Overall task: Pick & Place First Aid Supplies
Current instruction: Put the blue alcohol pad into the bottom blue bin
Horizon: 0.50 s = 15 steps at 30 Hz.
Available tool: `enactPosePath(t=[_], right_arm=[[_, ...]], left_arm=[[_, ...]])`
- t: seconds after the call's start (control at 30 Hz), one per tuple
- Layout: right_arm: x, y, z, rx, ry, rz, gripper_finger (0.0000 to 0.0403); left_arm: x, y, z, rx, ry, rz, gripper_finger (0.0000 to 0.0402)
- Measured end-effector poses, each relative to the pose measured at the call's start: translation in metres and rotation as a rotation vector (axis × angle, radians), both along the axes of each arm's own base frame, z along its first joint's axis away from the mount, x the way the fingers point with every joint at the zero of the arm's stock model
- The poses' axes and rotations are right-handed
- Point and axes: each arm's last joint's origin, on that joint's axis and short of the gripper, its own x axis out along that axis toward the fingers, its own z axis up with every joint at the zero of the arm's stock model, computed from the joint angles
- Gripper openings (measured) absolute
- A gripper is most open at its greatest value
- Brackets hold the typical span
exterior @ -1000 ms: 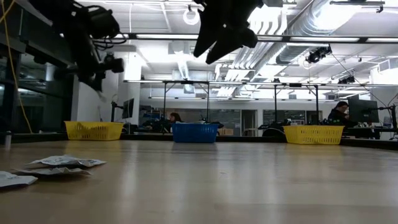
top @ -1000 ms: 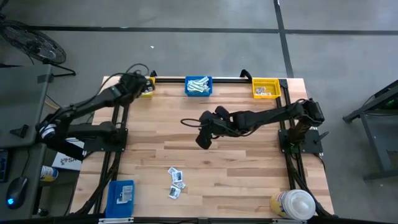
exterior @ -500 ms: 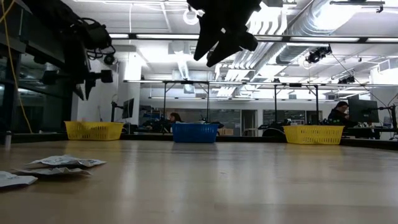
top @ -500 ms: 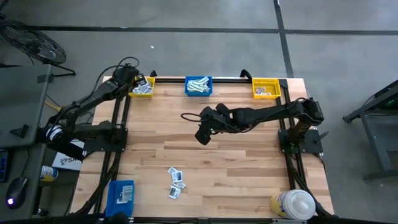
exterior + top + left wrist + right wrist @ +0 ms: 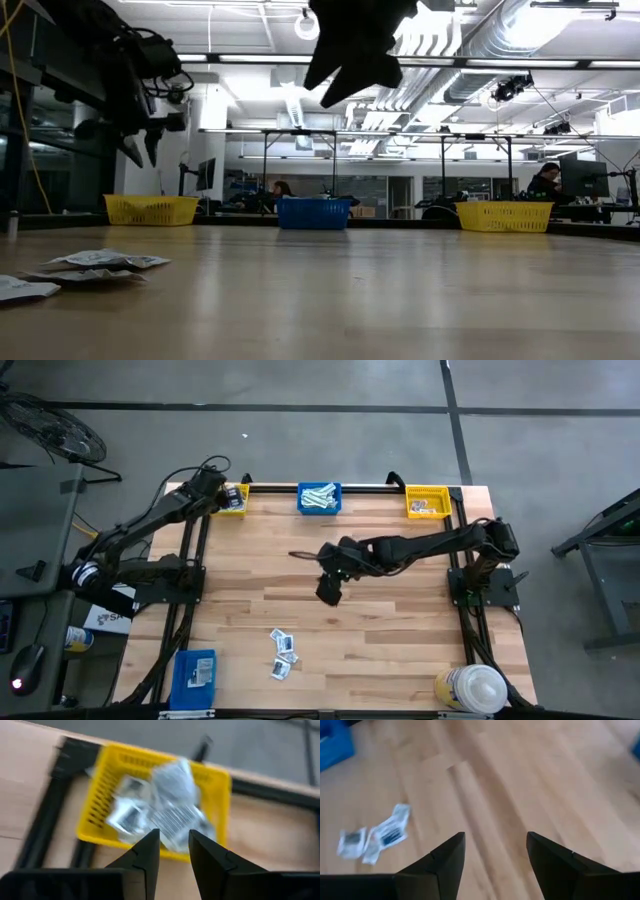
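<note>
High view: we are looking down on the wooden table (image 5: 400, 620). The left gripper (image 5: 213, 488) is hanging at the far-left corner, right by the yellow bin (image 5: 234, 501) there. The right gripper (image 5: 329, 591) is reaching over the middle of the table, well apart from a small cluster of white packets (image 5: 283, 653) lying on the wood near the front. A blue bin (image 5: 319, 498) with pale strips and a second yellow bin (image 5: 428, 503) are sitting along the far edge. A white-capped bottle (image 5: 472, 688) is standing at the front-right corner.

Low view: we are seeing the left gripper (image 5: 135, 150) raised above the left yellow bin (image 5: 150, 209), its fingers pointing down with a small gap between them and nothing in it. The right gripper (image 5: 345, 75) is hanging high over the table; from here we cannot tell its finger spread. Packets (image 5: 95, 263) are lying flat on the table at the left.

Left wrist view: the fingers (image 5: 145, 851) are standing slightly apart, holding nothing. Just beyond their tips the yellow bin (image 5: 100, 790) is holding a heap of white packets (image 5: 160, 810), blurred.

Right wrist view: the fingers (image 5: 447, 857) are about half open and empty. The loose packets (image 5: 375, 835) are lying on bare wood off to the side of one finger, well apart from both tips.
</note>
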Motion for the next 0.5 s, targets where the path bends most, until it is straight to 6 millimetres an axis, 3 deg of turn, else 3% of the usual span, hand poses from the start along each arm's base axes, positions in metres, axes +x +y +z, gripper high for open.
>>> enactPosePath(t=[0.23, 0.5], right_arm=[[0.015, 0.029, -0.012, 0.017, -0.058, 0.180, 0.0206], [0.035, 0.063, -0.039, 0.026, -0.128, 0.295, 0.0205]], left_arm=[[0.010, -0.023, 0.009, -0.041, -0.036, -0.316, 0.0103], [0.026, -0.073, 0.023, -0.028, -0.088, -0.575, 0.0104]])
